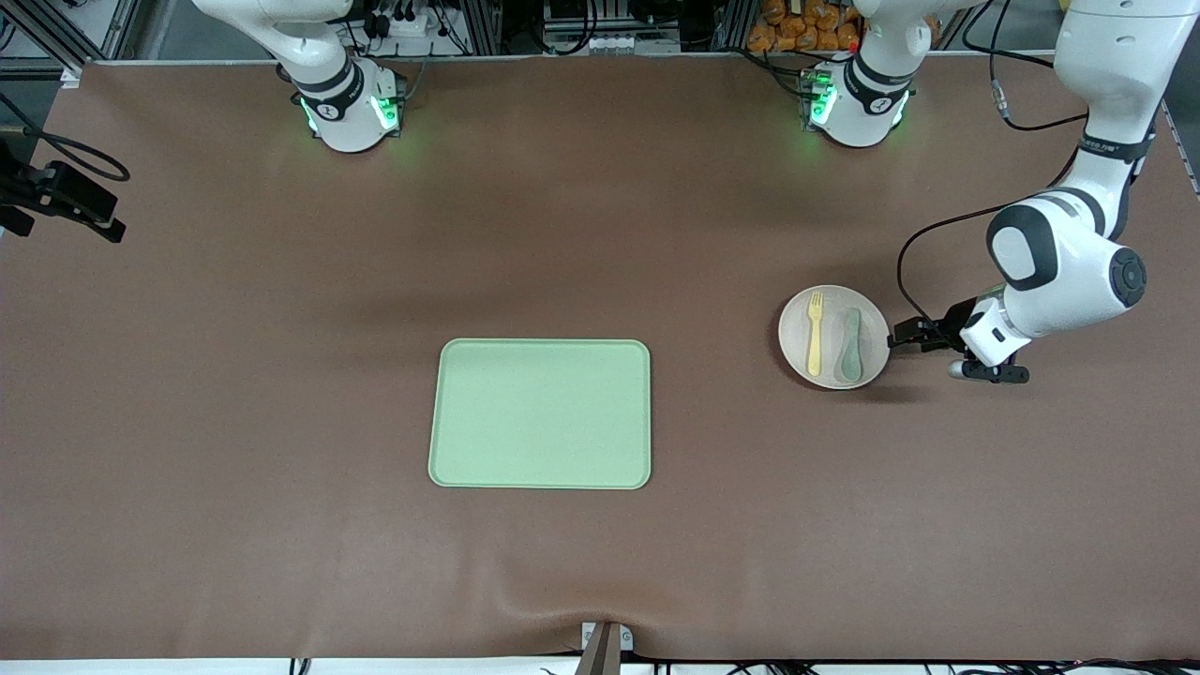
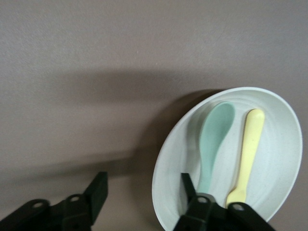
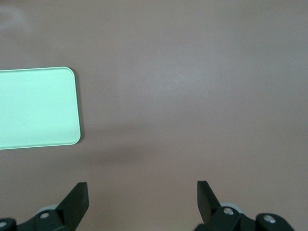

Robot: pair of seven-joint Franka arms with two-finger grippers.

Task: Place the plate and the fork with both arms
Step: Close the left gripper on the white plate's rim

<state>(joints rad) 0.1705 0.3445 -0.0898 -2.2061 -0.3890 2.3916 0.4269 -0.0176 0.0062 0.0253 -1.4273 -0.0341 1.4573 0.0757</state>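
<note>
The small pale plate [image 1: 789, 328] lies toward the left arm's end of the table. On it lie the yellow fork [image 1: 816, 333] and a grey-green spoon [image 1: 849, 345], side by side. My left gripper [image 1: 898, 337] is open and low at the plate's edge. In the left wrist view the gripper [image 2: 143, 190] straddles the rim of the plate [image 2: 168, 192]: one finger over the plate by the spoon [image 2: 214, 139] and fork [image 2: 248, 154], the other outside it. My right gripper [image 3: 142, 197] is open and empty above bare table. It is at the left edge of the front view.
The rectangular light-green tray [image 1: 541, 413] lies mid-table, nearer the front camera than the plate; its corner shows in the right wrist view [image 3: 36, 108]. The black device [image 1: 66, 197] at the right arm's end of the table is my right gripper, held above it.
</note>
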